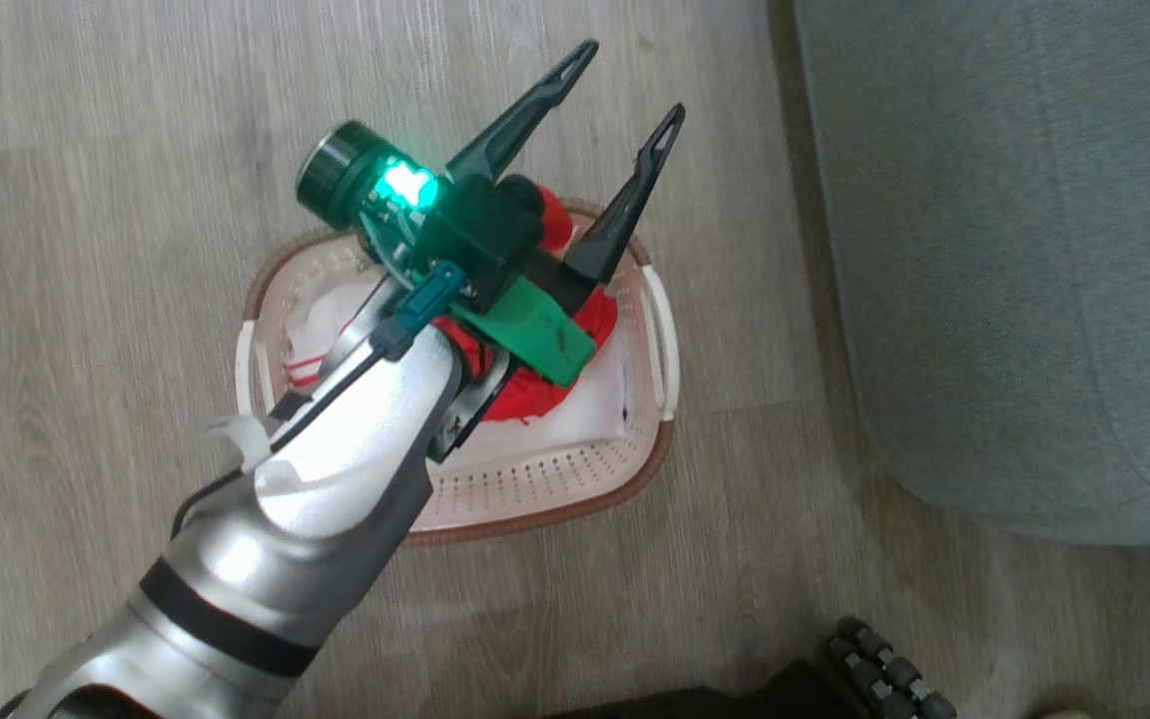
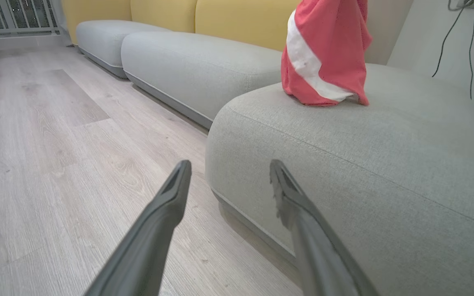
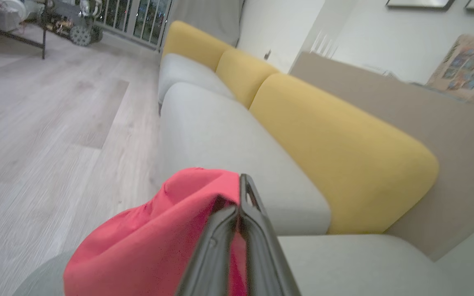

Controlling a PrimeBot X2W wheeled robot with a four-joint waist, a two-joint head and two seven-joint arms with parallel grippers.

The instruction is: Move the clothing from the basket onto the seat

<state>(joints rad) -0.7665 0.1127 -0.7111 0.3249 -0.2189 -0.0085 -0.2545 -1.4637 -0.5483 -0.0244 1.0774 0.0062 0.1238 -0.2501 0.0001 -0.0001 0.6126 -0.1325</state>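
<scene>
Left pincer (image 1: 630, 82) spread, empty, above basket (image 1: 535, 489), right pincer (image 3: 243, 181) clamped on clothing (image 2: 327, 53) touching seat (image 2: 364, 156), floor strip (image 1: 765, 479) beside seat edge

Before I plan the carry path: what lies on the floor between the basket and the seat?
Nothing: the head view shows a bare strip of wood floor between the basket and the seat.

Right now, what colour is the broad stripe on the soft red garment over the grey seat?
White, on the soft red garment; clearest in the left wrist view.
</scene>
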